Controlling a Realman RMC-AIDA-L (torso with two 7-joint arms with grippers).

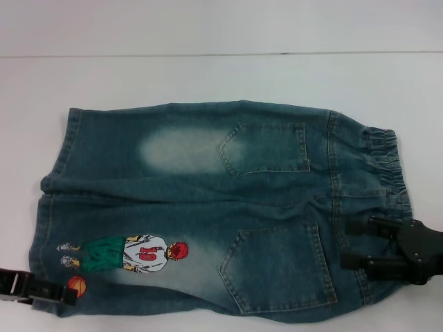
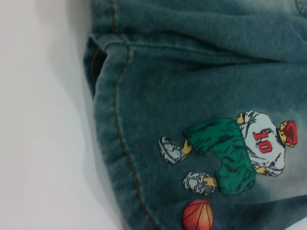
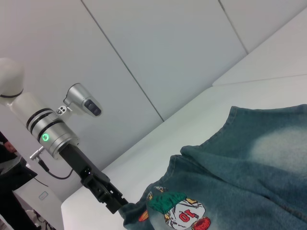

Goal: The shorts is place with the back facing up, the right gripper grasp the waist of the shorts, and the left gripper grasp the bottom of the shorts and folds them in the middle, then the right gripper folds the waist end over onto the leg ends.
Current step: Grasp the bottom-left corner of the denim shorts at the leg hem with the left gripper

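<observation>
Head view shows the shorts (image 1: 214, 207) flat across the frame's centre. At lower right, the right gripper (image 1: 354, 243) has jaws spread over the waist (image 1: 385, 166). At lower left, the left gripper (image 1: 59, 294) reaches the leg ends (image 1: 57, 176); its jaws' state I cannot tell.

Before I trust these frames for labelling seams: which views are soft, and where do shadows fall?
Head view: slightly soft overall, the shorts evenly lit, no glare. Left wrist view: stitching near the leg ends is soft, with a grey shadow on the table beside the hem. Right wrist view: the left gripper is sharp, nearer denim blurred.
</observation>
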